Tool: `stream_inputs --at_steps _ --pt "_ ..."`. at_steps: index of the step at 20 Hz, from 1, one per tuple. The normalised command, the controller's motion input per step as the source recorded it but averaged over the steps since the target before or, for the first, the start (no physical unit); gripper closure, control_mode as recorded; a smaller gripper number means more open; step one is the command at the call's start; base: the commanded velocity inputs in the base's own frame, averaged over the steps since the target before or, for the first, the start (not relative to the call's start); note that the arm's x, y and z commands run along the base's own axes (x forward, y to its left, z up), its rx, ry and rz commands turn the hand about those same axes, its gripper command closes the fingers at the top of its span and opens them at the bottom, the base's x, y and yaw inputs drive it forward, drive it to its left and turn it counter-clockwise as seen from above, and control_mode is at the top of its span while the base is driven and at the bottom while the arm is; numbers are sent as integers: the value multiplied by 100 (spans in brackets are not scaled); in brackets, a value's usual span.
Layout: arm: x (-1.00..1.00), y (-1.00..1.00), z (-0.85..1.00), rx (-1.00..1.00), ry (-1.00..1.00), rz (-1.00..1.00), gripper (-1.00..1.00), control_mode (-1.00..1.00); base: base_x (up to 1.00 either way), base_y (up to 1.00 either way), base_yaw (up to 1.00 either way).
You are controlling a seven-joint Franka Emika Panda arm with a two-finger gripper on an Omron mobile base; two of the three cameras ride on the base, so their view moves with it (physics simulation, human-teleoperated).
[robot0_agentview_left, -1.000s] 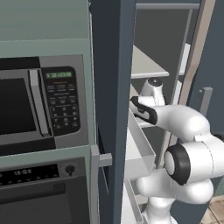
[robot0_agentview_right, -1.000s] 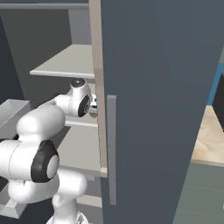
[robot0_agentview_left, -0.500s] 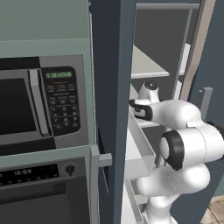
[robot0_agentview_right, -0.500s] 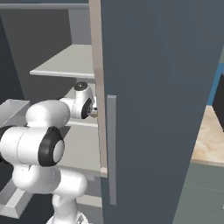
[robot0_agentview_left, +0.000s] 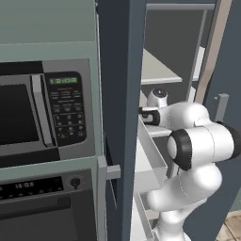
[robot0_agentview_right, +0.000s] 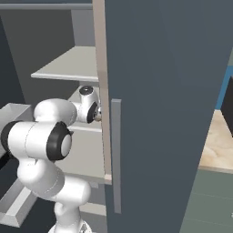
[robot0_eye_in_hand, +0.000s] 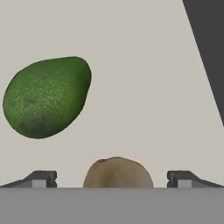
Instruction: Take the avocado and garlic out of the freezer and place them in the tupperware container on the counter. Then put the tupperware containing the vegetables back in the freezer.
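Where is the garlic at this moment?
In the hand view the garlic lies on the pale freezer shelf at bottom centre, between the open jaws, with the avocado apart from it toward the upper left.

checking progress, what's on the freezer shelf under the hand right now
The avocado and the garlic both lie on the pale shelf, apart from each other. The garlic sits between the open gripper tips; its lower part is cut off from sight.

Below my hand the avocado [robot0_eye_in_hand: 46, 97] wore a finely pebbled, matt green skin. The garlic [robot0_eye_in_hand: 117, 173] looked smooth, dull and tan. The pale shelf [robot0_eye_in_hand: 144, 78] under them was flat, matt and unmarked. The freezer [robot0_agentview_right: 159, 91] door looked like smooth blue-grey satin panelling.
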Motion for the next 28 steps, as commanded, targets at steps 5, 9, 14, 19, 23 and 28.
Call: stream_inputs --at_steps 5,9,14,19,23,28 --pt "3 -1 -21 0 0 0 -100 -100 0 0 0" --pt "-2 0 -26 0 0 0 100 -100 0 0 0" --pt "-14 -3 -20 0 0 0 100 -100 0 0 0" --pt "-46 -10 -13 0 -2 0 100 -100 0 0 0" --pt "-86 -2 2 0 -21 0 100 -100 0 0 0" --pt "-76 0 46 0 -18 0 100 -100 0 0 0"
